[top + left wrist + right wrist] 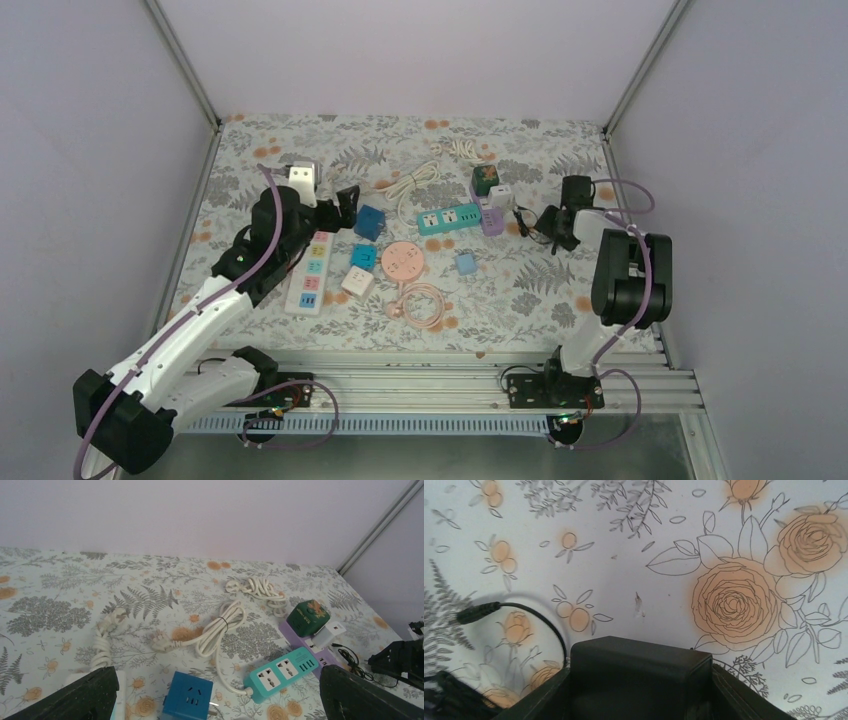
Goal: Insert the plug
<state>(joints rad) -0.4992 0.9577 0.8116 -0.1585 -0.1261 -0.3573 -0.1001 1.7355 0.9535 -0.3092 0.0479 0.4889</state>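
Nearest the arm bases, a white power strip (310, 272) on the left and a round pink socket (403, 261) in the middle lie flat on the flowered table (560, 275) with their holes facing up. Any of them could take a plug from above. Further in on the right, the right gripper (552, 226) hangs low over the cloth with a black plug (639, 665) between its fingers. In the wrist view the fingers press against both sides of the block, so it looks grasped. Its thin black cord (531, 611) trails loose to the left, which suggests the plug is being held clear for carrying and is not yet lined up with any socket. To the left of it lies a teal power strip (449, 219), touching a purple strip (300, 640) at its right end. The purple one is probably the handiest target, being nearest. On the left, the left gripper (343, 207) hovers beside a blue cube socket (188, 696) with its fingers (85, 695) spread wide and nothing between them. It seems to be waiting, perhaps to steady a strip. Farthest back, coiled white cords (220, 630) lie out of the way.
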